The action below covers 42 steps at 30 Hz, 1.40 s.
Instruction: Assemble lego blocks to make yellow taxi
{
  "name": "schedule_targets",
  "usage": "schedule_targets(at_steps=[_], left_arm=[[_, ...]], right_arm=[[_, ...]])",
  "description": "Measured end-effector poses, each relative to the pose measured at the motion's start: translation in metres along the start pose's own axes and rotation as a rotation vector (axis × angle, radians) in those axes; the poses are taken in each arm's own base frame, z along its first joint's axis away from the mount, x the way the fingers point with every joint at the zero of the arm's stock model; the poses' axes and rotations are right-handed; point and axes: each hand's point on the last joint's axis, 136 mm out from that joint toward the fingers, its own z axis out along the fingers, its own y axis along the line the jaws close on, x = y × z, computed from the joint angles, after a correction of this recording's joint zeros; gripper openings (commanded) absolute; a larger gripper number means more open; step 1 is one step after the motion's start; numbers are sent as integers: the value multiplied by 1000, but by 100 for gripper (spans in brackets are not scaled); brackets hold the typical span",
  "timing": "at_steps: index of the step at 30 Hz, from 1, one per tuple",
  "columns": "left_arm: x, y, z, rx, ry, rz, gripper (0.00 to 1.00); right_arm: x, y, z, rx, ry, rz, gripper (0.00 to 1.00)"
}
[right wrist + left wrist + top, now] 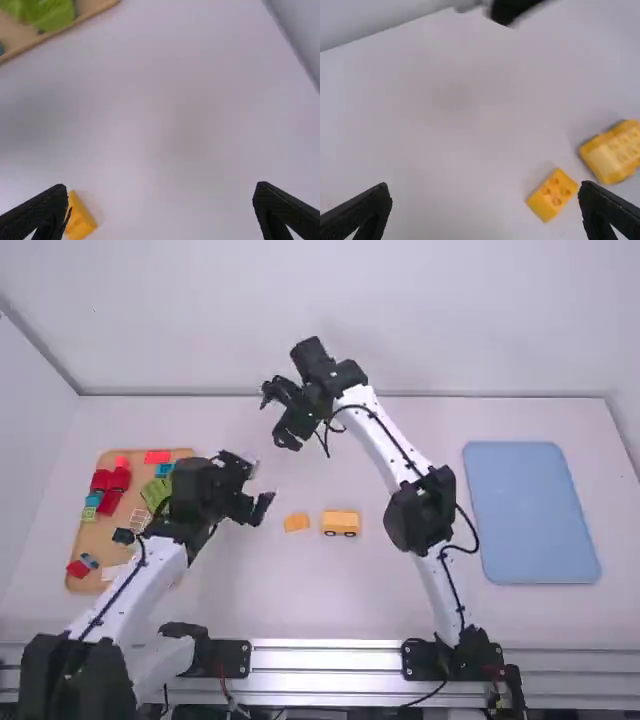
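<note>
- We see a pale, smooth tabletop [250, 590], with a yellow block car [341, 522] near its middle, dark wheels showing along the side that faces the high camera.
- Just beside the car, to its left in the high view, we find a small orange-yellow block [296, 522]. The two sit apart, and in the left wrist view we can make out round studs on top of each.
- Our left claw [259, 488] is above the tabletop between the tray and the small block. Its two black fingers are spread wide, with nothing between them.
- Our right claw [271, 418] is farther from the high camera, across the middle from its own base. Its fingers are wide apart too, and it has hold of nothing.
- At the left we see a shallow tan tray [98, 541] holding red blocks [110, 502], a bright green piece [155, 492], some blue pieces and a white open frame [140, 519]. The left arm covers part of the tray, so we cannot tell everything it holds.
- At the right lies a flat, light blue board [530, 512] with rounded corners, well apart from the yellow car.
</note>
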Motion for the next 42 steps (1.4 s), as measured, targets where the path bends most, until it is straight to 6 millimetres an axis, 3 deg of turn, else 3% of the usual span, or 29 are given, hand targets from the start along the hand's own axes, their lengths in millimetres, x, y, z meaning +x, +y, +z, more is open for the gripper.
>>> schedule_targets(at_steps=[5, 17, 23, 26, 29, 37, 40, 42], left_arm=[[3, -8, 9, 64, 2, 66, 99], [13, 7, 10, -26, 52, 86, 99], [16, 7, 10, -27, 63, 87, 99], [16, 7, 10, -27, 63, 93, 99], [15, 8, 10, -28, 60, 95, 99], [11, 8, 10, -27, 46, 104, 99], [12, -4, 10, 40, 37, 135, 99], [14, -22, 8, 142, 24, 193, 99]], right_arm=[[-1, -29, -6, 78, -34, 94, 98], [4, -31, 1, 37, -52, 80, 98], [39, -37, 32, 78, 26, 146, 98], [55, -35, 34, 98, 27, 177, 98], [63, -30, 25, 123, -4, 181, 98], [84, 4, -54, 242, -209, 141, 98], [106, 11, -70, 279, -243, 148, 98], [128, 11, -75, 307, -258, 165, 98]])
